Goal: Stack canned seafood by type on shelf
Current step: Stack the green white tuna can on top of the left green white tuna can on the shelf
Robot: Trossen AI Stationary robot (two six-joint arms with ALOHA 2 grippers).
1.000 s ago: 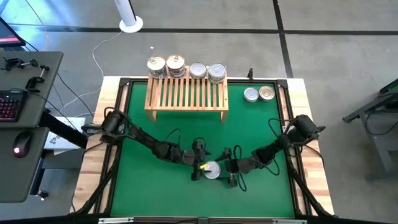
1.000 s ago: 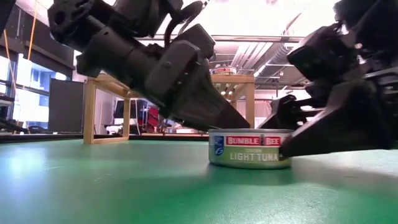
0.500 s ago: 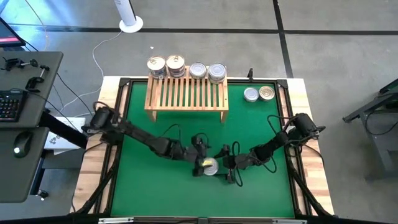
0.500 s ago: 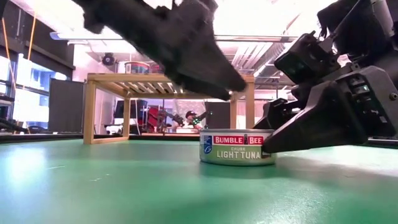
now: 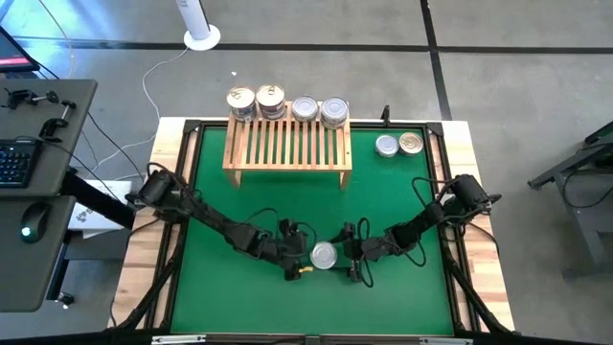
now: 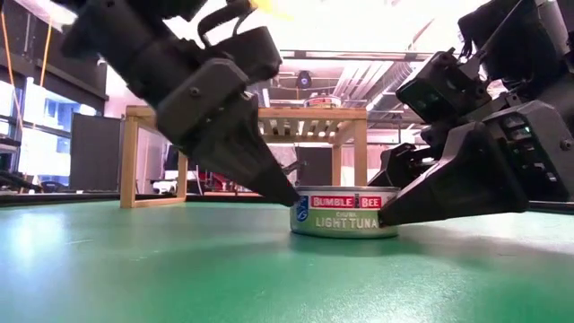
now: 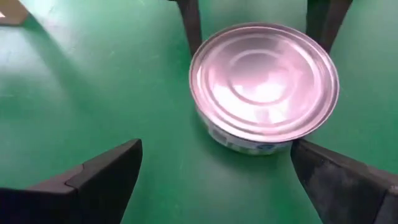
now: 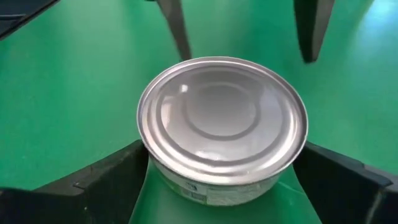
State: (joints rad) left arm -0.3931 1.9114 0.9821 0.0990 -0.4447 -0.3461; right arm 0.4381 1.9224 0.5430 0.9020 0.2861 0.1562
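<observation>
Tuna tin (image 5: 324, 255) — silver-lidded, its label reading "Bumble Bee Light Tuna" in the low view — sits flat on the green mat (image 5: 211, 287) toward the near edge, roughly midway between the mat's left and right edges. Both arms reach in low to it from opposite sides.

The left gripper (image 5: 300, 261) lies just beside the tin on its left, with its fingers (image 7: 106, 177) spread wide apart; in the left wrist view they flank the tin without touching its wall, and in the low view one fingertip comes down only near the tin's upper rim. The right gripper (image 5: 351, 259) is at the tin's right side, its fingers (image 8: 106, 180) also parted. In the right wrist view the tin sits between them, close against both — whether they actually press on it I cannot tell.

The shelf (image 5: 287, 149) stands at the far edge of the mat. Along its far rim are four stacks of tins: two gold-toned ones (image 5: 256, 101) toward the left, two silver-grey ones (image 5: 320, 109) toward the right. Two more tins (image 5: 398, 145), one silver and one gold, rest side by side near the mat's far right corner, apart from the shelf.
</observation>
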